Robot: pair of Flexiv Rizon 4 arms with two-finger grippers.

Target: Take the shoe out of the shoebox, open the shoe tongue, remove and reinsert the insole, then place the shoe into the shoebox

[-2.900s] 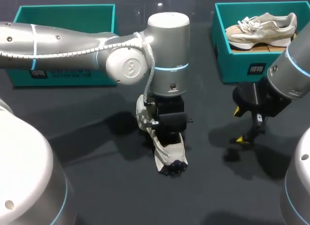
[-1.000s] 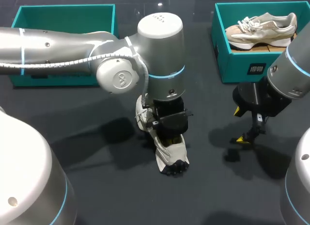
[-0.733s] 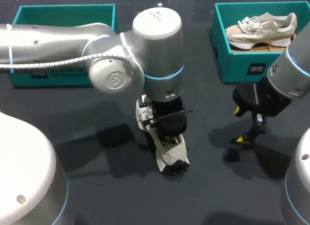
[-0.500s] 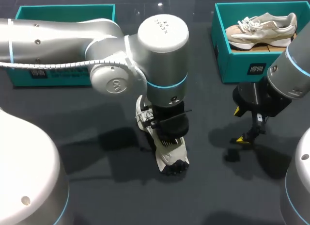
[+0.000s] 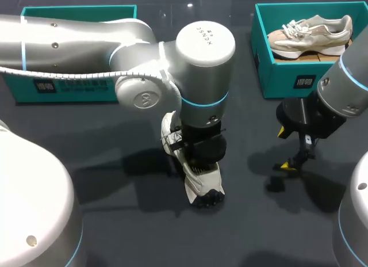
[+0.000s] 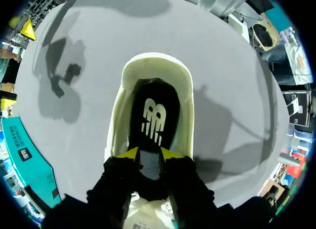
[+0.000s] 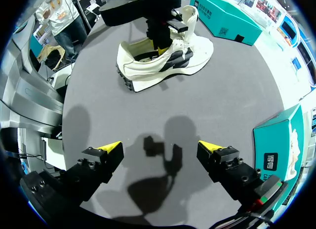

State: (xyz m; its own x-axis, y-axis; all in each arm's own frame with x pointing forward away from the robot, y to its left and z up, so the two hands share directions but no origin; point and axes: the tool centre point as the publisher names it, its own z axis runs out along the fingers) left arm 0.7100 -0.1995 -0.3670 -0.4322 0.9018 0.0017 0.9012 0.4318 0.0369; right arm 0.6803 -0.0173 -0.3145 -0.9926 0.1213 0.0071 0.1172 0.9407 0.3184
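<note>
From above, the shoe point(image 5: 202, 183) lies out on the dark bench point(image 5: 115, 221) near the middle, toe toward the far side, with the left arm point(image 5: 204, 65) standing straight over its opening. The empty shoebox point(image 5: 77, 12) sits far left. A second box point(image 5: 287, 80) at far right holds another shoe point(image 5: 310, 31). The right fingers point(image 5: 286, 165) hang spread apart over bare bench to the right. In the left wrist view, the left fingers point(image 6: 127, 152) reach down into the shoe's mouth, drawn close and opening slightly at the front of the black insole point(image 6: 153, 120), which lies flat in the heel. The right wrist view shows its own fingers wide apart and holding nothing, the shoe well ahead. I judge the shoe taken out and the tongue opened. Insole removal is just starting, with reinsertion and boxing left.
</note>
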